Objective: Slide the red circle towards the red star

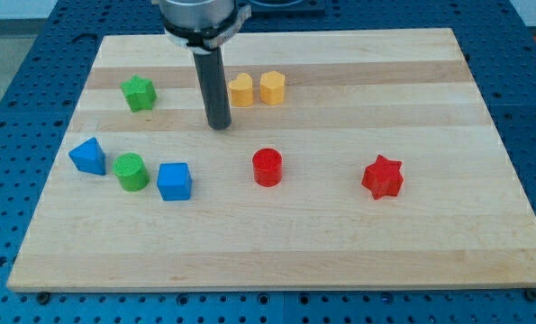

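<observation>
Sitting nearest the view's bottom edge, the blue cube [174,181] and green cylinder [131,172] lie below and to the view's left of my tip [219,127], with the blue block [88,156] of unclear shape further left; all three stand on the pale wooden bench [277,252]. About level with them, the red circle [268,167] stands below and a little to the view's right of my tip, near it but clearly apart, and the red star [382,176] lies well off to the view's right on much the same line. I have no fingers to part or close, only a straight rod, so taking hold means pressing my tip against a side. The circle looks like a small, light, rigid plastic puck that should slide easily on the smooth wood; being round, it will likely slip sideways off an off-centre push. I judge the best contact is the middle of its left-hand wall, opposite the star. Beyond my tip, the two yellow blocks [256,89] sit side by side just to its upper right, and the green star [139,93] lies up and to its left.
</observation>
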`<state>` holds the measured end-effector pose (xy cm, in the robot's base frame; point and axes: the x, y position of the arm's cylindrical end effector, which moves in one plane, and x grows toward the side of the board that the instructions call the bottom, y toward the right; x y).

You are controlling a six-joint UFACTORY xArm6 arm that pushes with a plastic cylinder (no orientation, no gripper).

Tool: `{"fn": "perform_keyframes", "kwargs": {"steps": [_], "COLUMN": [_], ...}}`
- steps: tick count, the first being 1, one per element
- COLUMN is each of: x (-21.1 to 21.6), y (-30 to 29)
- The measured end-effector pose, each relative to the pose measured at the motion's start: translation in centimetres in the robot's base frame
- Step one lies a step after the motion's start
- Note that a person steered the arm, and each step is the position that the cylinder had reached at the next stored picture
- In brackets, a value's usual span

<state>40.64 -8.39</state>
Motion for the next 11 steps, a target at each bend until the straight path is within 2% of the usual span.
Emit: {"fn": "perform_keyframes", "kwargs": {"steps": [2,4,5,6,7,8,10,11], "x": [4.9,8.7,7.9,4.2,3.4,5.8,5.9,7.1], "y": [0.8,4.2,7.6,10.8,11.3,11.3,13.3,11.1]}}
